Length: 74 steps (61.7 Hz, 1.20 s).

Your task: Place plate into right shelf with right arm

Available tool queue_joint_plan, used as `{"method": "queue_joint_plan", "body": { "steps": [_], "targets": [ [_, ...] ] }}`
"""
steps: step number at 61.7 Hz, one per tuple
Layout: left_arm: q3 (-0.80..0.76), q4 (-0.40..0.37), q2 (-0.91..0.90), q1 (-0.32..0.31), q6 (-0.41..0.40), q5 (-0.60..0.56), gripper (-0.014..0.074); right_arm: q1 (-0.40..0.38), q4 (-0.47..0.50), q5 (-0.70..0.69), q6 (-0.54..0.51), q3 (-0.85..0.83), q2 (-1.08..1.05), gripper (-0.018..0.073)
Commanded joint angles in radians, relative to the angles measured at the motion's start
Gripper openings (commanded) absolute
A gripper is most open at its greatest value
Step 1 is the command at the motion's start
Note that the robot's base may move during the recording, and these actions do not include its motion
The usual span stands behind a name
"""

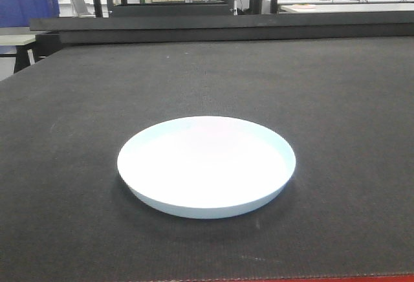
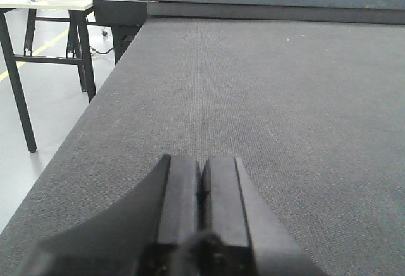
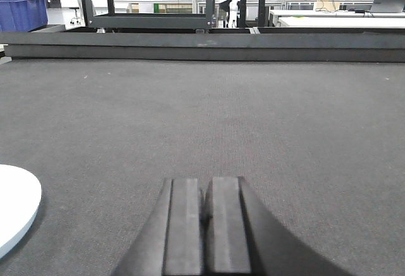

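Basically one plate [image 1: 207,165] on a big flat table [image 1: 349,101], sitting toward the near edge and about centred left to right. It was plain white, glossy, round and shallow with a low upturned rim, unmarked, upright, casting a soft shadow on its near side. The table top was a dark grey mat with a fine woven, slightly ribbed texture, matte, with a few pale specks. A thin red strip [image 1: 362,277] showed along the near edge, and a raised dark rail [image 1: 226,28] ran across the far edge. Open mat lay all round the plate, with wide room to its left, right and far side and nothing touching it. The right gripper [image 3: 205,187] was black, with two flat angular fingers pressed together and nothing between them, held low over the mat. In the right wrist view the plate's rim [image 3: 16,206] curved in just left of this gripper and apart from it, with bare mat ahead to the far rail. The left gripper [image 2: 201,168] looked the same, fingers closed flat against each other and empty, near the table's left edge. Beyond that edge was grey floor and a light-topped side table on thin black legs [image 2: 50,0]. A blue plastic bin [image 1: 26,4] sat far left in the background.
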Motion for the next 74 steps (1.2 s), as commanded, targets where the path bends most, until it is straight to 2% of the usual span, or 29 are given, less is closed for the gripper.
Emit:
{"method": "queue_joint_plan", "body": {
  "steps": [1, 20, 44, 49, 55, 66, 74],
  "targets": [
    [0.008, -0.006, -0.007, 0.001, -0.003, -0.086, -0.0047, -0.008, 0.003, -0.085, 0.001, -0.008, -0.013, 0.0055],
    [0.008, -0.006, -0.007, 0.001, -0.003, -0.086, -0.0047, -0.008, 0.003, -0.088, 0.001, -0.008, -0.013, 0.0055],
    [0.008, -0.006, -0.007, 0.001, -0.003, -0.086, -0.0047, -0.008, 0.003, -0.290, 0.001, -0.008, -0.013, 0.0055],
    [0.008, -0.006, -0.007, 0.001, -0.003, -0.086, -0.0047, -0.008, 0.004, -0.295, 0.052, -0.032, -0.012, 0.0055],
    [0.008, -0.006, -0.007, 0.001, -0.003, -0.086, -0.0047, -0.008, 0.003, -0.190, 0.116, -0.109, -0.012, 0.0055],
    [0.008, -0.006, -0.007, 0.001, -0.003, -0.086, -0.0047, -0.008, -0.003, 0.242, 0.113, -0.394, 0.074, 0.0055],
    [0.008, -0.006, -0.007, 0.001, -0.003, -0.086, -0.0047, -0.008, -0.002, 0.457, 0.107, -0.584, 0.251, 0.0055]
  ]
}}
